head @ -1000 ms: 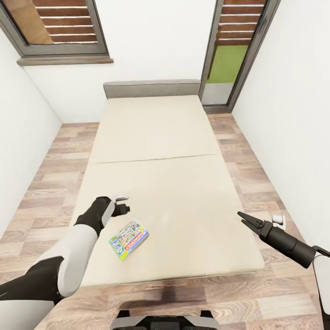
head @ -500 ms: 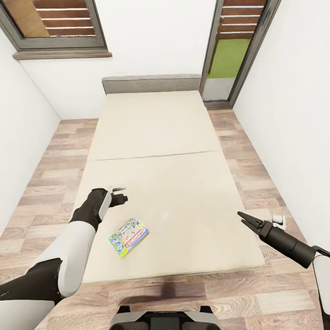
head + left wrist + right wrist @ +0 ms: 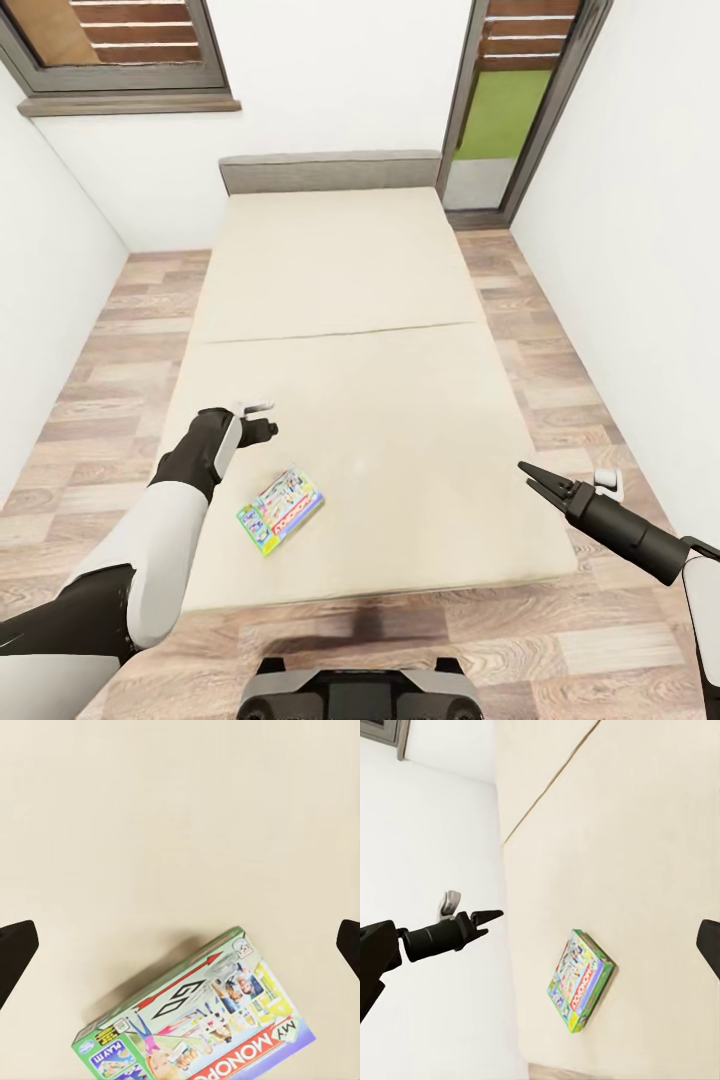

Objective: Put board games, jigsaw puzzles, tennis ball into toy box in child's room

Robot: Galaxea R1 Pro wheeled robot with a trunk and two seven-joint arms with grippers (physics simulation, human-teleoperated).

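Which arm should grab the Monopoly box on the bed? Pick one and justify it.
Left. The left gripper hovers just beyond the Monopoly box, jaws spread wide, box in its wrist view. The right gripper sits past the bed's right edge, well away.

Bed [image 3: 340,300]: a broad beige mattress surface, bare apart from one board game [image 3: 281,511] lying flat near the foot end, toward the left edge. Open mattress is seen on every side of the game, and open air above it. Left gripper [image 3: 262,429]: held above the mattress just beyond the game, fingers [image 3: 15,952] spread wide at the edges of the wrist view, nothing between them. Right gripper [image 3: 533,477]: held past the bed's right edge, well apart from the game. Headboard [image 3: 330,171]: bounds the far end. Walls [image 3: 620,250]: flank both sides, with strips of wood floor [image 3: 110,360] between them and the bed.
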